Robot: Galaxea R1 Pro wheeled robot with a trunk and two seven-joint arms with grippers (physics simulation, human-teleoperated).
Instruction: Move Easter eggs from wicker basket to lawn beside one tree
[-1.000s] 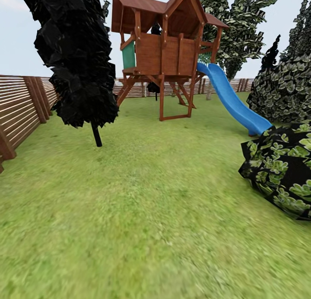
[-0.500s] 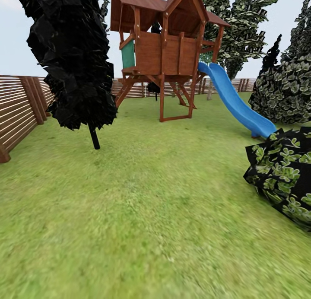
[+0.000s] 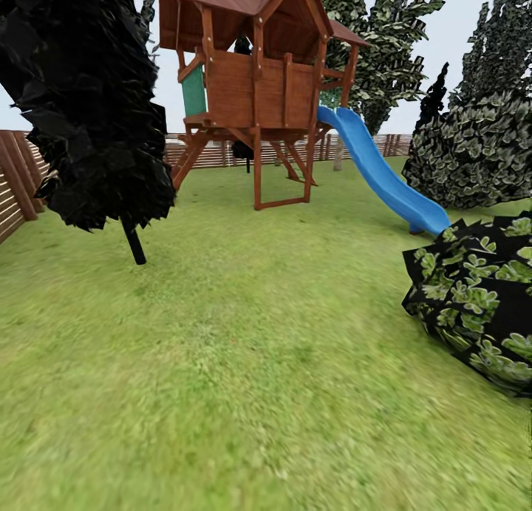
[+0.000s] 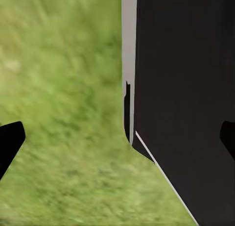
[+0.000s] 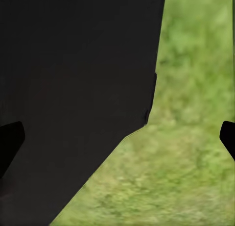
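The lawn [image 3: 258,334] spreads out in front of me as mottled green grass. A leafy tree [image 3: 384,53] with a pale trunk stands far off behind the play tower. The Easter eggs and the wicker basket are out of view. In the left wrist view my left gripper [image 4: 117,140] is open, its dark fingertips [image 4: 10,142] far apart over grass beside my own dark body panel. In the right wrist view my right gripper [image 5: 117,138] is open too, with nothing between its fingers [image 5: 227,138].
A near-black cypress [image 3: 89,112] rises close at the left. A dark round bush [image 3: 473,297] sits at the right. A wooden play tower [image 3: 251,83] with a blue slide [image 3: 377,171] stands ahead. A slatted fence [image 3: 15,179] lines the left edge.
The whole head view has shifted: the camera has moved closer and turned, so the cypress, play tower and bush sit further left and larger. Nothing in the garden has moved.
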